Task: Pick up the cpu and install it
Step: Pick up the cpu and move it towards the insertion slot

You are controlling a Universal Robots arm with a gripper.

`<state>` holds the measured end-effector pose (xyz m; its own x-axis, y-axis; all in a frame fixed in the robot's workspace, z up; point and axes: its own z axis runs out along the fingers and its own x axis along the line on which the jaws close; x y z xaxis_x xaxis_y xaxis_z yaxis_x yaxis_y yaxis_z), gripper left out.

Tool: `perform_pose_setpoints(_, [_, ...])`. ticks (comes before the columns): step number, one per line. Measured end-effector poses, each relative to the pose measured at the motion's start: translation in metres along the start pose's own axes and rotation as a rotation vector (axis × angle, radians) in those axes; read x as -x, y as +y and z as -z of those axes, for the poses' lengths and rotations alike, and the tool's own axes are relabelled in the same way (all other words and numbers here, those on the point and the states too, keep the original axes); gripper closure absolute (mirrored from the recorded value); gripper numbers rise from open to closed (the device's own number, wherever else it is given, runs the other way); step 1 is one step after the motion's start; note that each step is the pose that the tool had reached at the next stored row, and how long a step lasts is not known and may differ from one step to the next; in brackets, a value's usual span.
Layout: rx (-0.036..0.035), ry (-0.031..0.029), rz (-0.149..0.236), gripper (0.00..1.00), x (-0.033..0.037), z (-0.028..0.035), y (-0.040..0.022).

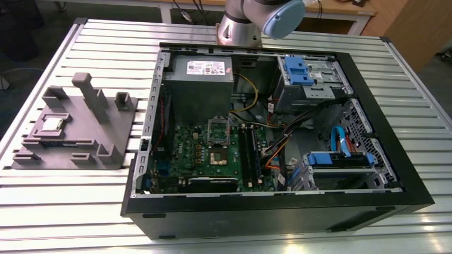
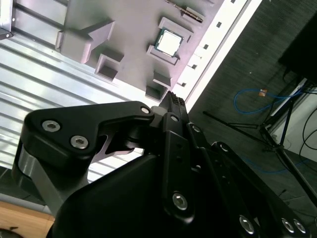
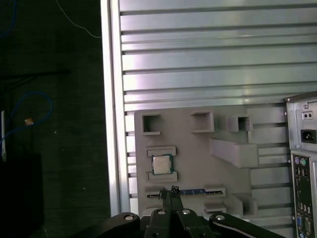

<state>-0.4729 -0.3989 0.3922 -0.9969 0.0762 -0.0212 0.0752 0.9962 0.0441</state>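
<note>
Right now my gripper (image 3: 168, 191) hangs empty, fingertips pressed together, well above the cpu (image 3: 161, 164), which sits in a grey fixture (image 3: 198, 153) pocket beside the computer case (image 1: 282, 217). Descending like this, I'd risk jabbing the chip or the pocket walls.

The cpu (image 1: 52, 124) is a small, flat square chip with a silvery-grey metal top and a thin dark green edge. It lies flat, metal side up, in a shallow pocket of the grey fixture (image 1: 121, 127) on the slatted bench (image 1: 106, 47), well apart from the open computer case (image 1: 282, 218), towards the exterior view's left
</note>
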Motion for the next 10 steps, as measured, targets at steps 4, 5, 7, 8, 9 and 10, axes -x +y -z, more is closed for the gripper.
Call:
perform_pose_setpoints(4, [0.0000, 0.0000, 0.000, 0.90, 0.0013, 0.0000, 0.0001])
perform_pose_setpoints(5, [0.0000, 0.0001, 0.000, 0.90, 0.0013, 0.0000, 0.0001])
perform_pose_setpoints(7, [0.0000, 0.0000, 0.000, 0.90, 0.0015, 0.0000, 0.0001])
perform_pose_setpoints(8, [0.0000, 0.0000, 0.000, 0.90, 0.0015, 0.0000, 0.0001])
perform_pose_setpoints(9, [0.0000, 0.0000, 0.000, 0.90, 0.0016, 0.0000, 0.0001])
perform_pose_setpoints(10, [0.0000, 0.0000, 0.000, 0.90, 0.0017, 0.0000, 0.0001])
